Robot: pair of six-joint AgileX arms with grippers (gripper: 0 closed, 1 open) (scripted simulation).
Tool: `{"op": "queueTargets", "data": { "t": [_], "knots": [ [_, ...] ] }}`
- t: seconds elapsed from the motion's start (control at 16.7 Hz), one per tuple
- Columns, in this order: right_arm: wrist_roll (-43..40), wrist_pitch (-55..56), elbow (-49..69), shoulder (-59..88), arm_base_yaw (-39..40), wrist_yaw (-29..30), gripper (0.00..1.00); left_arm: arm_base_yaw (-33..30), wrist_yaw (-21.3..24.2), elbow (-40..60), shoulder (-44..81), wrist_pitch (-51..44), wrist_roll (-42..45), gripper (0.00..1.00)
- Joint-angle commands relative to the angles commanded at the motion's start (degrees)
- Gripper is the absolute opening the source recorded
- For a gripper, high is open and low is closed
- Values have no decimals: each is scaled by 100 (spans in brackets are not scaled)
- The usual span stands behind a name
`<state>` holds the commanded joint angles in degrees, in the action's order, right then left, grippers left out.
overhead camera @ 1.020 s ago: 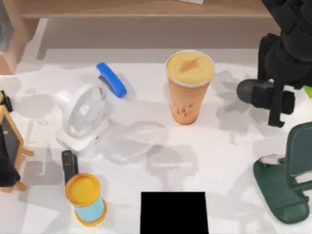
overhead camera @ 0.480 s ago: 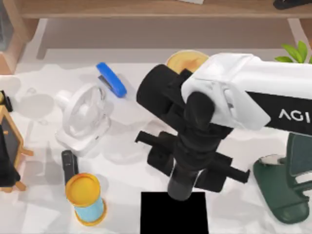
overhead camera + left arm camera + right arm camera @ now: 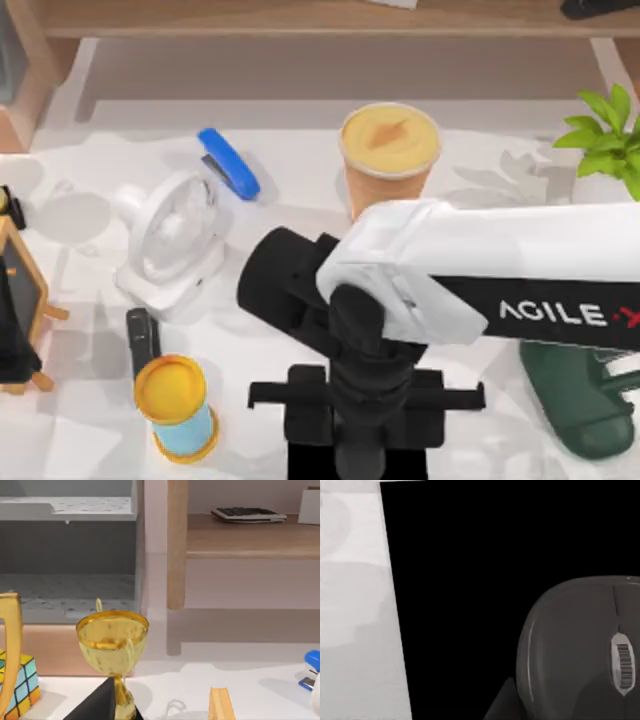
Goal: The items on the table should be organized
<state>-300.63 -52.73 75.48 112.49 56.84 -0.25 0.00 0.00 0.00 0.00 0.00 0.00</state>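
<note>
My right arm reaches in from the table's right, and its black right gripper (image 3: 362, 440) hangs over the black mat (image 3: 300, 465) at the front middle. In the right wrist view a dark grey mouse (image 3: 580, 650) lies close up against the black mat (image 3: 470, 580); whether it is held is hidden. The tall orange cup (image 3: 388, 150) with its yellow-orange lid stands upright behind the arm, its lower part covered by it. Bare white table (image 3: 480, 170) surrounds the cup.
A white fan (image 3: 170, 235) and a blue stapler (image 3: 228, 163) are at the left. A yellow-lidded blue cylinder (image 3: 175, 405) and a small black object (image 3: 142, 340) stand front left. A green stand (image 3: 580, 395) and a plant (image 3: 605, 135) are at the right. A gold trophy (image 3: 112, 645) stands by the shelf.
My right arm has swung from the far right across the table to the front middle over the black mat. It now covers the cup's lower half.
</note>
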Motion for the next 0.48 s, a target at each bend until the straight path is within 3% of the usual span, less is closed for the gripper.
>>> {"op": "queueTargets", "data": {
  "t": [0.48],
  "knots": [
    [14,127,-70,47,-9,1,0,0,0,0,0,0,0,100]
  ]
}}
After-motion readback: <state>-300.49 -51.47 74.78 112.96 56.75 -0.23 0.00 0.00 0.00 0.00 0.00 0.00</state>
